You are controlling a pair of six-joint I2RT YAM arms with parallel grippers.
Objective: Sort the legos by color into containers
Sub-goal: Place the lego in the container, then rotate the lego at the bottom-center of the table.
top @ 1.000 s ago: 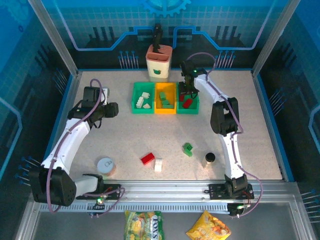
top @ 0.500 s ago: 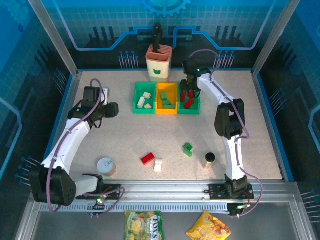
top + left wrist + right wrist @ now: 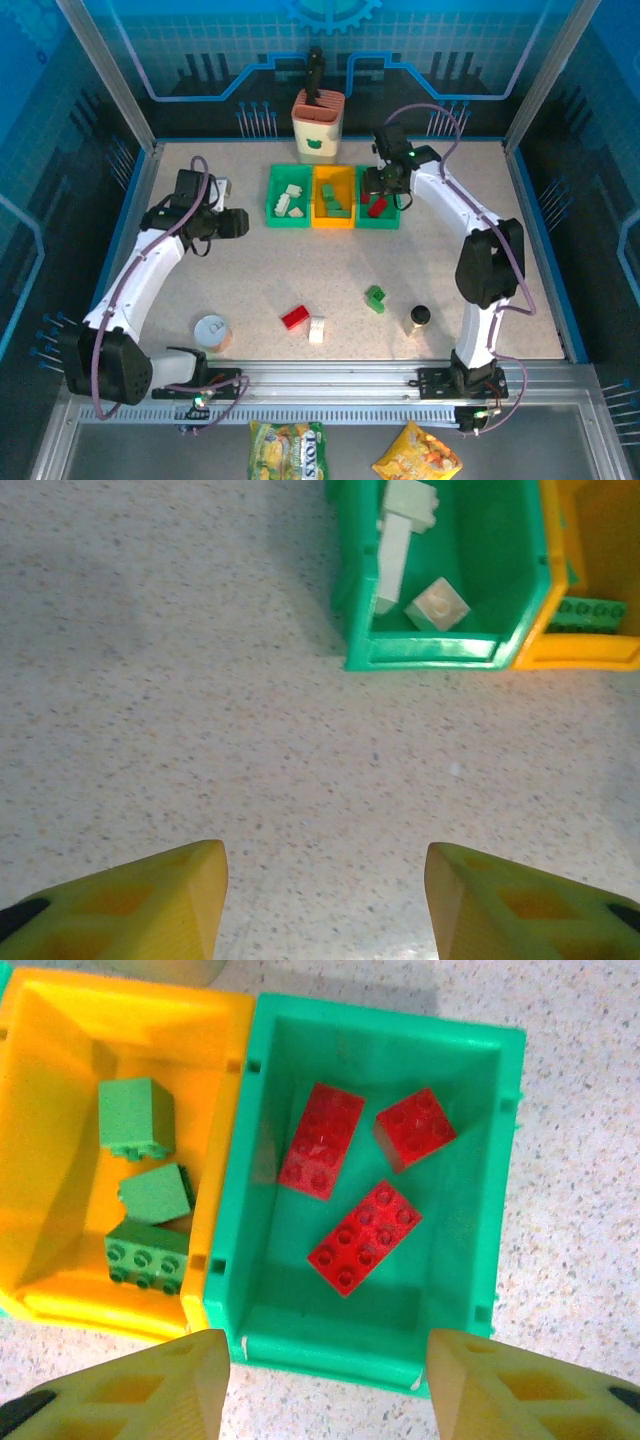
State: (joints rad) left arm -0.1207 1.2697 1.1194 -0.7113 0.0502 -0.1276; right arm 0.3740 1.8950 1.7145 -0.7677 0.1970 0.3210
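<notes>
Left tool (image 3: 325,900) and right tool (image 3: 325,1385) both gape, empty.
Loose red brick (image 3: 294,317) looks light, rigid, slick; pinch across its long flat sides.

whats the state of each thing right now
left gripper: open, empty
right gripper: open, empty
left green bin: holds white bricks
yellow bin: holds three green bricks
right green bin: holds three red bricks
loose red brick: unsorted
loose white brick: unsorted
loose green brick: unsorted
bottle: upright, capped
</notes>
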